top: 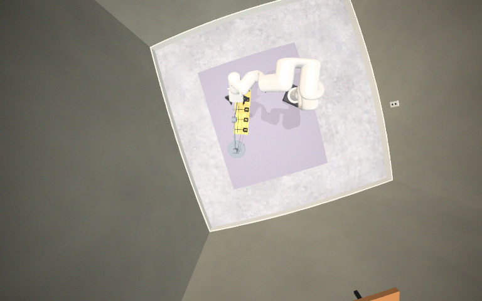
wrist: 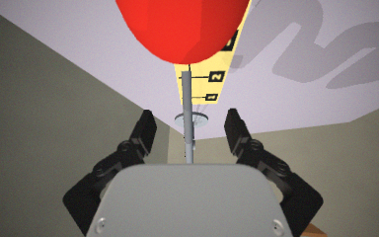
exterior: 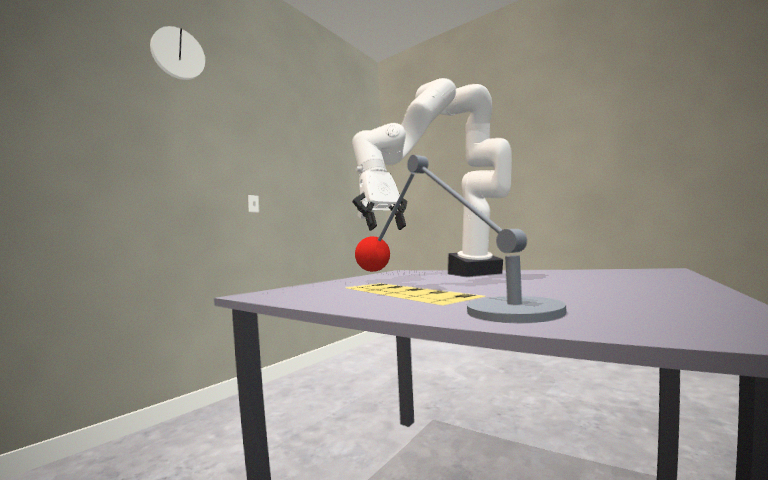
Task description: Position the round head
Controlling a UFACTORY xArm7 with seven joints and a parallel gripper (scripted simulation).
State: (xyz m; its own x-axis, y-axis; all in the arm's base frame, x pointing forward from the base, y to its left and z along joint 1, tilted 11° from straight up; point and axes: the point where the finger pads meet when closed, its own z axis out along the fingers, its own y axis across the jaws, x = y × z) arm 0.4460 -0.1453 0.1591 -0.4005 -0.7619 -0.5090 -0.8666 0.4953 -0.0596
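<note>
While the white seven-joint arm (exterior: 478,152) reaches out from its black base near the bench's far edge, its black-fingered gripper (exterior: 382,215) hangs with fingers spread wide on either side of the thin grey forearm rod (exterior: 390,217) of the lamp, holding nothing. That straddle looks deliberate: a close here would catch the rod just above the round red lamp head (exterior: 372,254). The head floats above the lilac bench top (exterior: 623,305), off the surface, over the end of the yellow numbered strip (exterior: 413,293) farthest from the flat grey disc foot (exterior: 515,309), towards the bench's left edge. In the wrist view the black labels read 2 (wrist: 216,76) and, fainter, 1 (wrist: 211,97); higher numbers are hidden by the head.
</note>
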